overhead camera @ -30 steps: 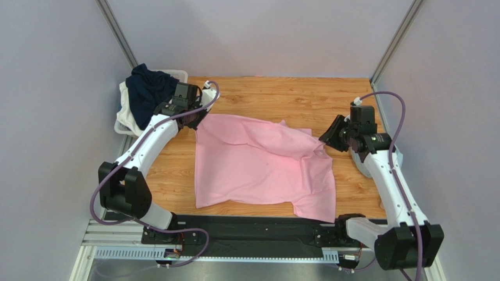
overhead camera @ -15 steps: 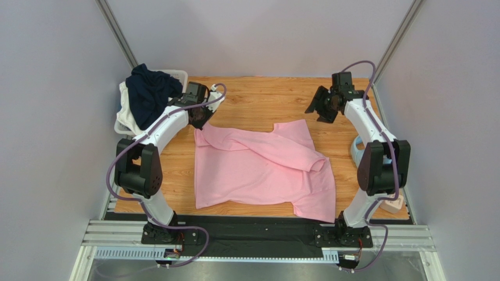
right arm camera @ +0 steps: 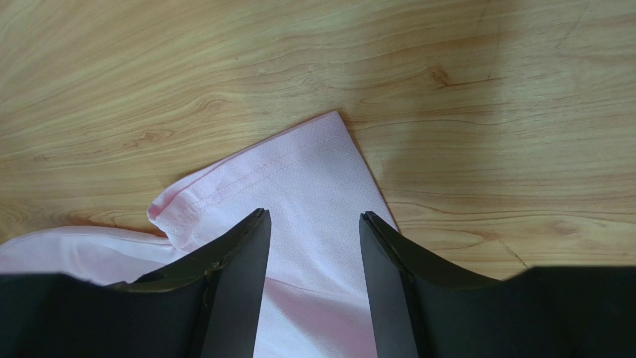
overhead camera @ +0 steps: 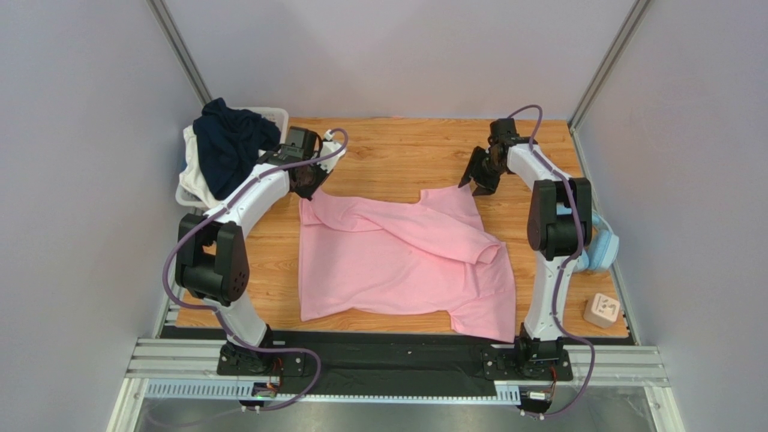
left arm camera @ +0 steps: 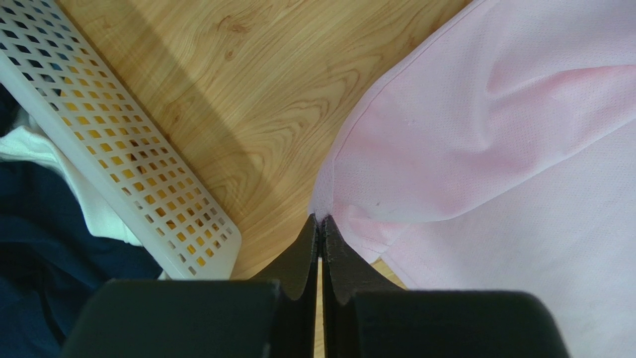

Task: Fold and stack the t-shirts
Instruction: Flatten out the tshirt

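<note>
The light pink t-shirt (overhead camera: 406, 261) lies spread and rumpled on the wooden table, its far part folded over in a ridge. My left gripper (overhead camera: 306, 186) is shut on the shirt's far left corner (left arm camera: 328, 209), its tips pinching the hem. My right gripper (overhead camera: 475, 178) is open above the shirt's far right corner (right arm camera: 313, 179), a finger on each side of the cloth. The dark navy t-shirt (overhead camera: 225, 139) hangs bunched over the white basket at the far left, and it also shows in the left wrist view (left arm camera: 30, 253).
The white plastic basket (overhead camera: 275, 114) stands at the far left corner, its perforated wall (left arm camera: 112, 149) close beside my left gripper. Light blue headphones (overhead camera: 599, 247) and a small beige block (overhead camera: 602, 310) lie along the right edge. Grey walls enclose the table.
My right gripper has let go of the shirt, swung to the far right corner and come down over it, open. The shirt's far edge was drawn back and laid flatter. Left gripper keeps its grip.
</note>
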